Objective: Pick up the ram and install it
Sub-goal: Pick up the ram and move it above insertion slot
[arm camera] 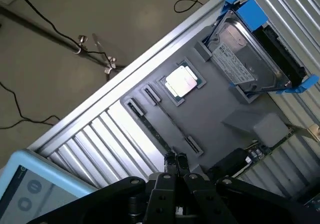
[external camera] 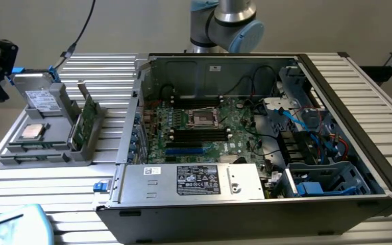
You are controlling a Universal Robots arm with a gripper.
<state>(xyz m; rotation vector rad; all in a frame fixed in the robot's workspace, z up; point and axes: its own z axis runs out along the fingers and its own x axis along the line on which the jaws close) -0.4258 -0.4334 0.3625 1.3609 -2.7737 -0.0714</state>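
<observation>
- While the gripper (arm camera: 175, 157) hangs above the grey tray (external camera: 12, 158) with its 2 fingertips pressed together and nothing between them, the ram (external camera: 89, 120) stands on edge in a long narrow slot at the tray's front edge.
- Apart from the ram, the tray holds 3 other parts: a hard drive (external camera: 38, 97) with blue rails at its far end, a green expansion card in a tall holder, and a square silver processor chip (external camera: 32, 131) in a pocket near its middle.
- Long narrow slots with end clips run along the tray's front edge; whether all of them are filled is hard to tell.
- Just beside the tray, on the exterior view's right, the case lies open, holding a motherboard (external camera: 203, 127) with black slots, a silver labelled box (external camera: 192, 179) across its near wall and blue cables (external camera: 318, 122).
- The ram shows only as a long thin strip in its slot, and its chips are too small to make out.
- Well apart from the tray, the arm (external camera: 226, 20) is cut off by the top edge of the exterior view.
- Nearer than the tray, a light-blue tablet (external camera: 8, 222) is cut off at the corner.
- As it shows, the ram is a thin green board, upright and untouched.
</observation>
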